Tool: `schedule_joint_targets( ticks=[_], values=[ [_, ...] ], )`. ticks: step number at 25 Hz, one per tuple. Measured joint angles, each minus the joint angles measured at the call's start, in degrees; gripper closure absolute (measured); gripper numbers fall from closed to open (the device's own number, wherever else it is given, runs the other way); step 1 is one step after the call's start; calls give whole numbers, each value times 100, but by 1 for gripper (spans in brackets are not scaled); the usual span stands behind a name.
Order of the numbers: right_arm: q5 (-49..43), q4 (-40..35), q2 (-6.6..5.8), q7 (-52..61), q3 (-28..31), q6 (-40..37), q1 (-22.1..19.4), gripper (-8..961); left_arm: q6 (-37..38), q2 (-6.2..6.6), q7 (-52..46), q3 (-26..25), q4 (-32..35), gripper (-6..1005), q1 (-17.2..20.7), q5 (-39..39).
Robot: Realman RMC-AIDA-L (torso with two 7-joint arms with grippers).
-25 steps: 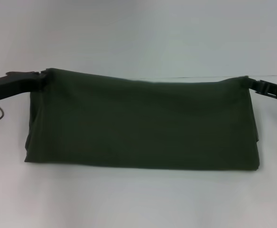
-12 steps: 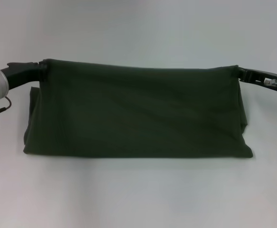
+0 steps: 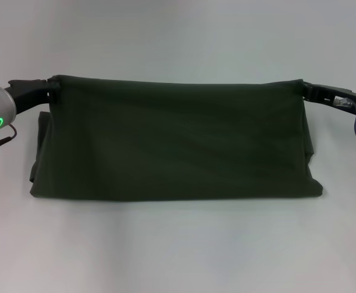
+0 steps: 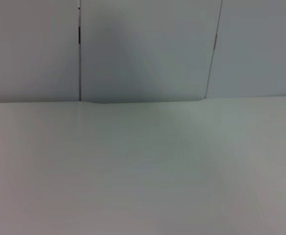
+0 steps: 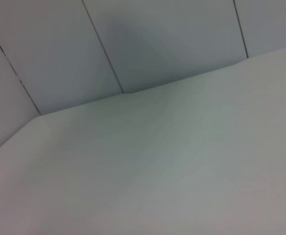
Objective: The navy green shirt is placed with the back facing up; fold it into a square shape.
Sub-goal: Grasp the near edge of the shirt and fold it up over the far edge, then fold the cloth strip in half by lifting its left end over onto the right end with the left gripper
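The navy green shirt (image 3: 178, 140) fills the middle of the head view as a wide dark olive band. Its upper edge is lifted and stretched taut between both grippers, while its lower edge rests on the white table (image 3: 178, 250). My left gripper (image 3: 51, 90) is shut on the shirt's upper left corner. My right gripper (image 3: 305, 89) is shut on the upper right corner. More of the shirt shows behind the hanging layer at the left side. Neither wrist view shows the shirt or any fingers.
The wrist views show only the white table (image 4: 143, 171) and the grey panelled wall (image 4: 143, 49) behind it. White table surface runs in front of the shirt and beyond it.
Both grippers have carried the shirt's upper edge a little toward the top of the head view, the right corner shifting left. The top edge has levelled and pulled straighter.
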Motion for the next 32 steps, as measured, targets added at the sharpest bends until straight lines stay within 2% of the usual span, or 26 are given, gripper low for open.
schedule_joint_targets(
  ticks=[9,15,17,20,22,26,29,31,32],
  values=[
    [6,87,33,-13,-294,330,84,823,-223,-77,4,1,13,994,-26,1],
    [6,-47,57,-31,-423,415,73,818,-555,-132,-40,-33,1,870,-11,-48],
    [6,-131,46,-11,-403,465,42,778,-758,-174,-47,-48,0,813,32,-140],
    [11,-189,-23,46,-378,484,15,718,-905,-214,-53,-57,17,728,124,-369],
    [17,-198,-116,206,-396,332,-21,678,-871,-217,-77,-61,35,671,205,-562],
    [55,-234,-173,349,-375,-115,-130,598,-152,-202,-419,-54,286,495,526,-845],
    [74,-373,-227,571,-393,-863,-292,445,1238,-57,-863,-61,491,359,866,-958],
    [131,-581,-244,771,-379,-1760,-491,343,2110,58,-1104,-60,548,283,1055,-1027],
    [131,-581,-244,771,-379,-1760,-491,275,2464,104,-1238,-64,561,245,1148,-1050]
  ],
)
